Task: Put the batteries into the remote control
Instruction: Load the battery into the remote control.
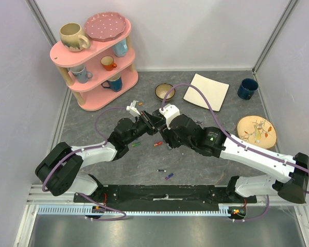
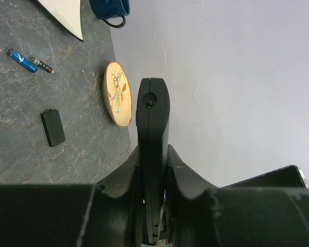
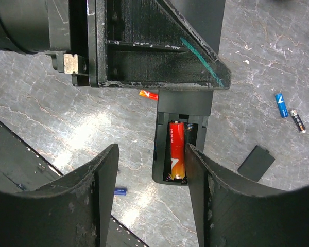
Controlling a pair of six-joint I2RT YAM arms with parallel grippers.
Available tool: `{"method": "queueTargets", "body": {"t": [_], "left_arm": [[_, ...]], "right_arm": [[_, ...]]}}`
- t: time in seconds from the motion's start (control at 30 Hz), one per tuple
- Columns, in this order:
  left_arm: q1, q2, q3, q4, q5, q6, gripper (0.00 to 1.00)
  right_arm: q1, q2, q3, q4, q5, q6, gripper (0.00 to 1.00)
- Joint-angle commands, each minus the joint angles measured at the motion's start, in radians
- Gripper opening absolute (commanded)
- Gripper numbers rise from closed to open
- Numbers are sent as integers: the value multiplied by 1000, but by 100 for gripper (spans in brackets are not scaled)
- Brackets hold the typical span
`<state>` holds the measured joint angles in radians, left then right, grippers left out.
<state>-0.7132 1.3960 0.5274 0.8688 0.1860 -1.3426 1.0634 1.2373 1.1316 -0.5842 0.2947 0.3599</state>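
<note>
My left gripper [image 2: 153,154] is shut on the black remote control [image 2: 153,118], which it holds edge-on above the table. In the right wrist view the remote's open battery bay [image 3: 164,154] faces the camera. One red-orange battery [image 3: 177,150] lies in it, and a bare spring shows in the slot beside it. My right gripper [image 3: 152,154] is open and empty, with its fingers on either side of the bay's end. In the top view the two grippers meet at mid-table, left [image 1: 146,120] and right [image 1: 158,125]. Loose batteries lie on the table: blue [image 3: 281,104], dark [image 3: 298,121] and orange [image 3: 148,94].
The remote's black battery cover [image 3: 256,163] lies on the table. More batteries lie nearer the arms [image 1: 169,176]. A small bowl [image 1: 165,91], white plate [image 1: 206,91], blue mug [image 1: 247,88] and wooden plate [image 1: 255,131] stand at the back right. A pink shelf [image 1: 95,56] stands at the back left.
</note>
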Motion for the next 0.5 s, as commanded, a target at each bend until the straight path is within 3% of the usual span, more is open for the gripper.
{"method": "queueTargets", "body": {"t": [0.0, 0.47], "left_arm": [[-2, -6, 28, 58, 3, -20, 2], [-2, -6, 26, 61, 1, -18, 2]], "right_arm": [[6, 5, -13, 9, 20, 14, 61], [4, 17, -9, 9, 27, 27, 55]]}}
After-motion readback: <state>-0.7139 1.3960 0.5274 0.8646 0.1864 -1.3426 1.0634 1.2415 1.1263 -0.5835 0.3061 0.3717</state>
